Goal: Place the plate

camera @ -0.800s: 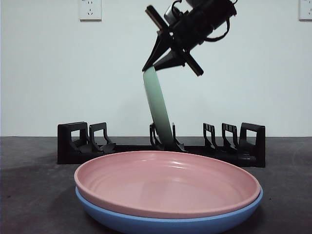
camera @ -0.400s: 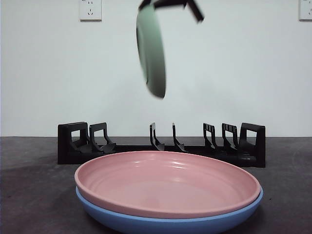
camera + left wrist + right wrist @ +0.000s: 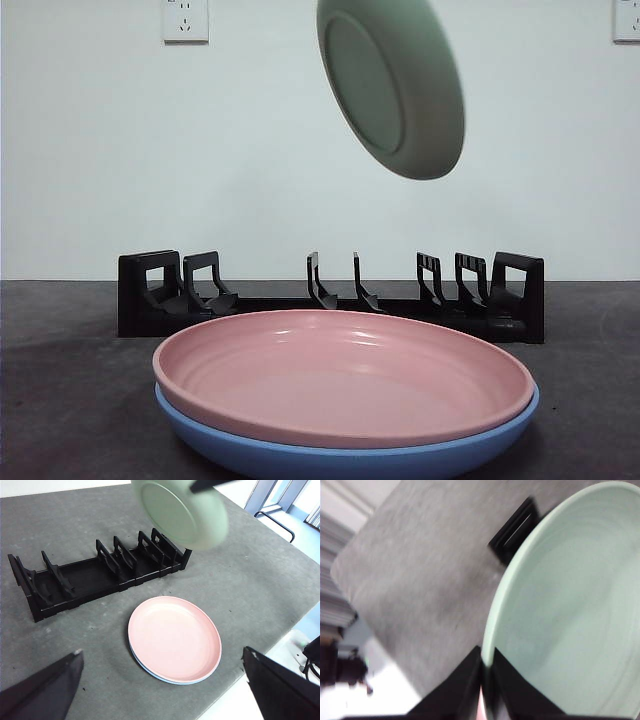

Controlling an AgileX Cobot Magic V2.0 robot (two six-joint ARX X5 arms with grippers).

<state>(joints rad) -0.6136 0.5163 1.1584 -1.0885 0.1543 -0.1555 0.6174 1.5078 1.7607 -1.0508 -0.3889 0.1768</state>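
1. Bench [image 3: 260, 585]: you have a grey, speckled surface carrying everything below; its edge shows in the left wrist view.

2. Rack [image 3: 330, 300]: black, long and low, with upright dividers along its length. It sits on the bench against the white wall side, behind the stacked plates [image 3: 100, 570]. You can see every slot standing bare.

3. Pink plate [image 3: 340, 375]: lies flat, rim up, nested on top of the blue plate, near the front of the bench [image 3: 175, 637].

4. Blue plate [image 3: 350, 455]: under the pink one; only its rim and lower wall show to you.

5. Green plate [image 3: 392, 85]: the task item. It hangs in the air high above the rack, well apart from it, tilted with its underside and foot ring facing the front camera. In the left wrist view it floats above the rack's far end [image 3: 180, 512]; in the right wrist view its hollow face fills most of the frame [image 3: 570, 615].

6. Right hand [image 3: 485, 680]: its two black jaws are pinched onto the rim of the green plate, one on each face.

7. Left hand [image 3: 160, 690]: jaws spread wide, holding nothing, well above the bench, looking down on rack and stack.

8. Wall sockets [image 3: 185, 20]: white, on the wall behind.
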